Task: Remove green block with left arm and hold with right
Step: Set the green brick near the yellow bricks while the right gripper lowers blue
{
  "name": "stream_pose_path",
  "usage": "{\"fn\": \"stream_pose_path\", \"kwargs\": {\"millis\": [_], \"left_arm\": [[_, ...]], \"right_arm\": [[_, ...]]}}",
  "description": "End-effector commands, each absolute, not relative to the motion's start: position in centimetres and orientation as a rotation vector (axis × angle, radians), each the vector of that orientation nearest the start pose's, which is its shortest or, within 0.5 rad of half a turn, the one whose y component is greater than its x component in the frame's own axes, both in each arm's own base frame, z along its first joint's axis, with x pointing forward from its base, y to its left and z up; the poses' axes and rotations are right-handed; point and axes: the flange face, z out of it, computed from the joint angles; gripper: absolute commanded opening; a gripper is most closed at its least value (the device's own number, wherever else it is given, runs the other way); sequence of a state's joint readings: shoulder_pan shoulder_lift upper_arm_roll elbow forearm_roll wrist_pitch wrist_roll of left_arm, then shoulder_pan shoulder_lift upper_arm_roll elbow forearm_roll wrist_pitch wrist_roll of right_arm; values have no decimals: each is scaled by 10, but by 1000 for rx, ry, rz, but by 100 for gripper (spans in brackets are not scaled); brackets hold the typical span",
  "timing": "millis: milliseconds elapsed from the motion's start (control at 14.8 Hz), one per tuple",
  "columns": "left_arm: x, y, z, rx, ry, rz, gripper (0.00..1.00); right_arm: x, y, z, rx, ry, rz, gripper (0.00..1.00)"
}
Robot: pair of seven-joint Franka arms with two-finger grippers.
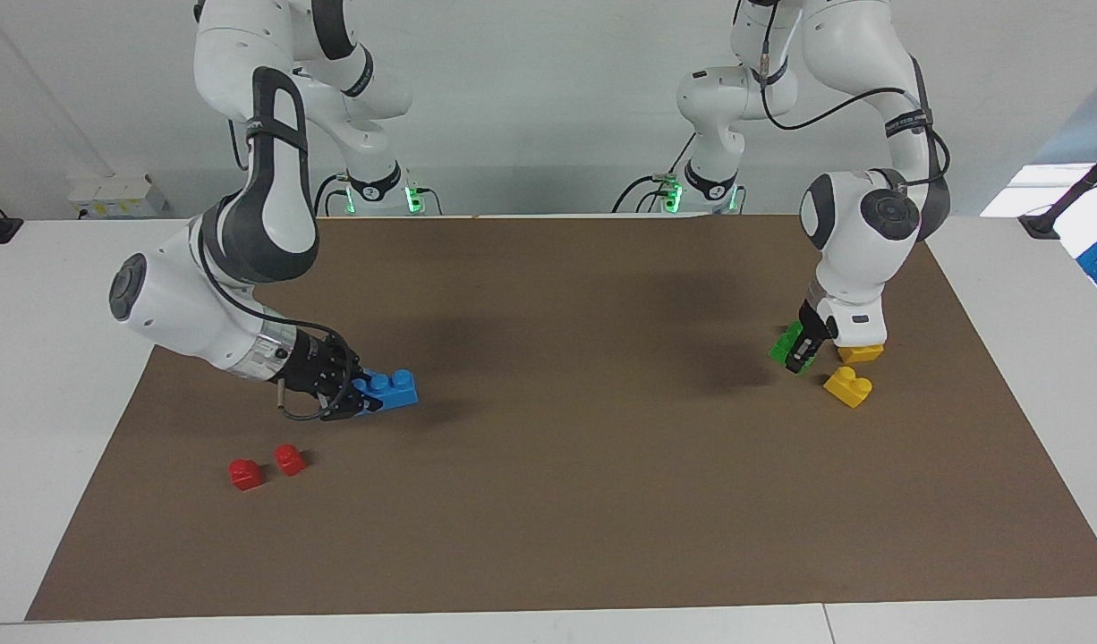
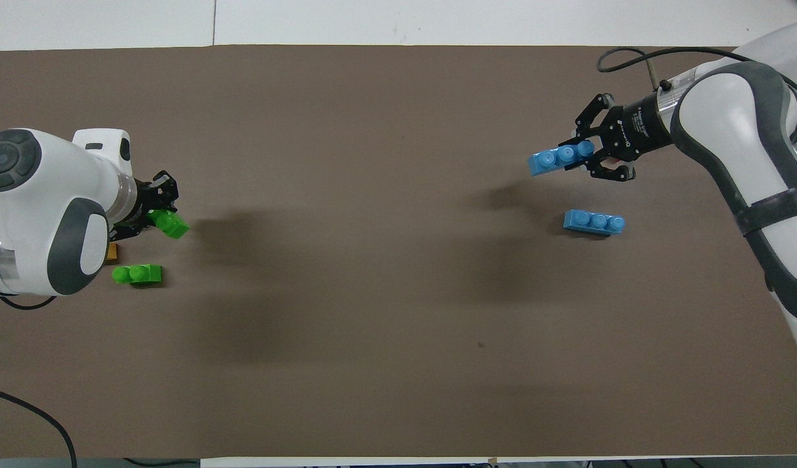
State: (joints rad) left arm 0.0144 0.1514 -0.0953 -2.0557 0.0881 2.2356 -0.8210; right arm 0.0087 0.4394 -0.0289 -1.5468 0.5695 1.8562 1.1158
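Note:
My left gripper (image 1: pixel 797 354) (image 2: pixel 159 218) is shut on a green block (image 1: pixel 786 343) (image 2: pixel 171 225), which it holds tilted and low over the mat beside the yellow bricks. A second green block (image 2: pixel 137 274) lies on the mat beside it; the left arm hides it in the facing view. My right gripper (image 1: pixel 359 401) (image 2: pixel 586 151) is shut on a blue three-stud brick (image 1: pixel 389 390) (image 2: pixel 560 158), well above the mat at the right arm's end. Another blue brick (image 2: pixel 593 222) lies on the mat close to it.
Two yellow bricks (image 1: pixel 848 386) (image 1: pixel 862 351) sit by the left gripper, one partly covered by it. Two small red bricks (image 1: pixel 244 474) (image 1: pixel 289 459) lie farther from the robots than the right gripper. A brown mat (image 1: pixel 566 501) covers the table.

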Motion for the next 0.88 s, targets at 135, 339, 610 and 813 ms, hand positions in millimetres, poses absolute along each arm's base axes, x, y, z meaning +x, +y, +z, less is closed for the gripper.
{"fn": "stream_pose_path", "kwargs": {"millis": [135, 339, 610, 813], "left_arm": [[570, -42, 329, -2980, -990, -146, 0], [570, -49, 308, -2992, -979, -145, 0], [571, -50, 302, -3008, -921, -135, 0], [571, -49, 301, -3025, -848, -129, 0]], "right_arm": [[683, 9, 365, -2088, 1712, 553, 0], [686, 2, 338, -2086, 1723, 565, 0], [691, 6, 326, -2047, 1741, 525, 0], [690, 5, 312, -2032, 1765, 512, 0]]}}
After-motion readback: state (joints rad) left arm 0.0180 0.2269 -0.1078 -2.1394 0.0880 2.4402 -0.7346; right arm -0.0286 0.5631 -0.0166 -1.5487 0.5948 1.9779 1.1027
